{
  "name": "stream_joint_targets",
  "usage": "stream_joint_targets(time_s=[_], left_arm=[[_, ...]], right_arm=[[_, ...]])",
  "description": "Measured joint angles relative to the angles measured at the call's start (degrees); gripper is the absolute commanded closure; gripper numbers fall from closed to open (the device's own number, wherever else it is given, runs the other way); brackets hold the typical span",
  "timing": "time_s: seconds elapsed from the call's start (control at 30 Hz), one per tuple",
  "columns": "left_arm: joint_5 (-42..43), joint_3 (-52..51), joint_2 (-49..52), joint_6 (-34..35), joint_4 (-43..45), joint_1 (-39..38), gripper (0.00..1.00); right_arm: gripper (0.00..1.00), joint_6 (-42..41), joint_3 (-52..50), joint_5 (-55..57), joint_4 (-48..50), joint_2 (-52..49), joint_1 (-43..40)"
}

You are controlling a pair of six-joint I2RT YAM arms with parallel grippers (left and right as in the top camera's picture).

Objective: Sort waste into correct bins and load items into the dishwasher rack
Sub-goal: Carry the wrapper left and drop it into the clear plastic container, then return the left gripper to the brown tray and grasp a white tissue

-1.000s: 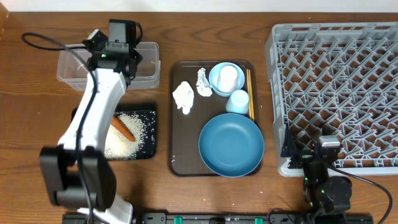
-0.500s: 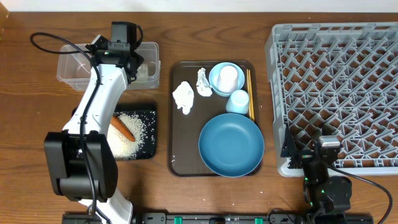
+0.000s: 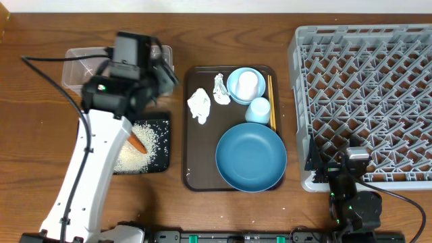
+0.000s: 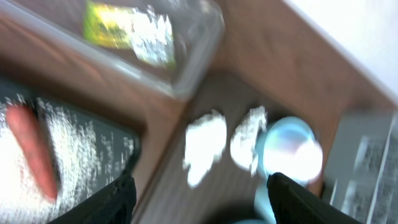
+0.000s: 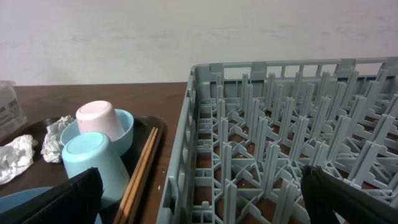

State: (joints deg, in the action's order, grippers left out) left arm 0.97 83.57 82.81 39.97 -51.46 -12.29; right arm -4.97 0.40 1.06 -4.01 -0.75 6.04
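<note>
Two grippers spread wide, nothing held.
Left gripper and right gripper are spread empty; wrapper is seen in tub, its print blurred unreadable; tub is half hidden overhead.

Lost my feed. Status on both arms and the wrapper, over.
Left gripper open, empty. Right gripper open, parked by rack. Wrapper in clear tub. Nothing blocking.

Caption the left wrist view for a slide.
Wrapper in clear tub, carrot and rice on black tray, left gripper open and empty.
</note>
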Motion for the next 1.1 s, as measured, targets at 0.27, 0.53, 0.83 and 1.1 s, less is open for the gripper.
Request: stream_joint_targets(time_s=[0.27,0.53,0.83,1.1], left_arm=[[0.9,-6.3,6.2,-0.4,2.8,-7.8,0.29],[1.2,-8.5,17.6,0.5,11.6,-8.1,0.28],[-0.5,-8.5,27.0,0.5,18.4,-8.1,0.29],[-1.0,-8.5,28.8,0.5,19.0,-8.6,0.5]], right_arm=[[0.01,0.0,0.0,0.0,0.0,0.0,0.0],[0.01,0.0,0.0,0.0,0.0,0.0,0.0],[0.01,0.0,0.0,0.0,0.0,0.0,0.0],[0.01,0.0,0.0,0.0,0.0,0.0,0.0]])
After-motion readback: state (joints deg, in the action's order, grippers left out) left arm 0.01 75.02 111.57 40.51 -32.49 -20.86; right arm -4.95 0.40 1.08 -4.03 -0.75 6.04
